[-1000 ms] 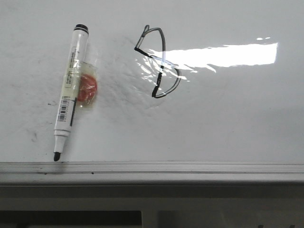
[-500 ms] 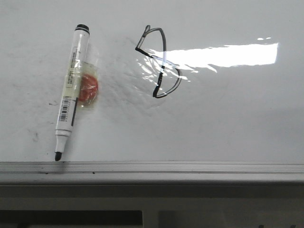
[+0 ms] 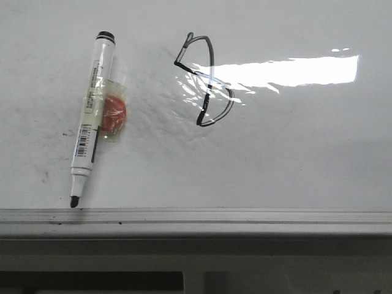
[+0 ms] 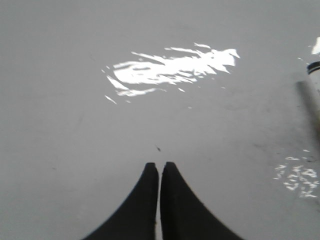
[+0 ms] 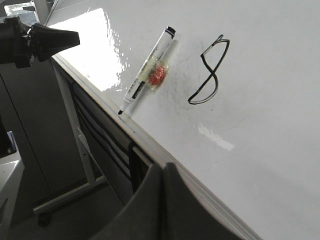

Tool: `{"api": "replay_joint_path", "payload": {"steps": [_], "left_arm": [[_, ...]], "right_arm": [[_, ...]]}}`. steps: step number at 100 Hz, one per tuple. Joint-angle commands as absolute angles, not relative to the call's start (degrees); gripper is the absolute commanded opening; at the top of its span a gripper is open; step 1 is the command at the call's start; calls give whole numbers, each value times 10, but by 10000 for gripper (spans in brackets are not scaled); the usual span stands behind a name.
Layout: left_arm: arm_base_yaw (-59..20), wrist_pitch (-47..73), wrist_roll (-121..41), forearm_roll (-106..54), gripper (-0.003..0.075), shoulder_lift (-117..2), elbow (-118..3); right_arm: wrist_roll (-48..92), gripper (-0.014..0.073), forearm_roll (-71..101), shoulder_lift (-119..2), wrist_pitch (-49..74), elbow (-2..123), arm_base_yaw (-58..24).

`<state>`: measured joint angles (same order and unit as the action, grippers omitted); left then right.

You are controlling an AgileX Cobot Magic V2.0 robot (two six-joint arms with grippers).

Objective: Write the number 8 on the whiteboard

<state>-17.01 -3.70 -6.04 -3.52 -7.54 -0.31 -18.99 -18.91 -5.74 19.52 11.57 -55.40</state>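
Left gripper: fingers together, nothing between, hanging over bare whiteboard, clear of the marker. Right gripper: fingers together too, empty, parked off the board beyond grey edge rail, well apart from the writing.

Marker pen: lying loose on board, uncapped, tip down and touching/just at the rail, far end angled away. Orange-red blob taped to barrel under clear film. No gripper contact w/ pen.

Number 8: already drawn, to right of pen, well apart. Lopsided: angular upper loop, rounded lower loop, partly under glare strip and wrinkled film patch; stroke thin in places. Reads as done, approx.

Judgement: task looks complete or near it; arms in retreat posture.

Risks from here:
- Uncapped nib resting on surface: any nudge = stray mark by the rail, or ink drying out.
- Pen loose beside the rail: could roll or get knocked off if an arm sweeps low.
- Arm crossing the figure: smudge on fresh ink.
- Glare hides part of lower loop; closure visible in right wrist view.
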Motion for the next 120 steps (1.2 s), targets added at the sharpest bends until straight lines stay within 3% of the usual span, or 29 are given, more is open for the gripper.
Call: {"api": "replay_joint_path", "payload": {"steps": [1, 45, 75, 120], "left_arm": [[-135, -61, -96, -35, -20, -60, 18], [7, 56, -45, -30, -20, 19, 18], [13, 164, 30, 0, -20, 18, 19], [13, 163, 30, 16, -20, 18, 19]], "right_arm": [[-190, -64, -200, -63, 153, 131, -552], [-190, -64, -200, -63, 153, 131, -552], [-190, -64, -200, -63, 153, 131, -552], [-190, -64, -200, -63, 153, 131, -552]]}}
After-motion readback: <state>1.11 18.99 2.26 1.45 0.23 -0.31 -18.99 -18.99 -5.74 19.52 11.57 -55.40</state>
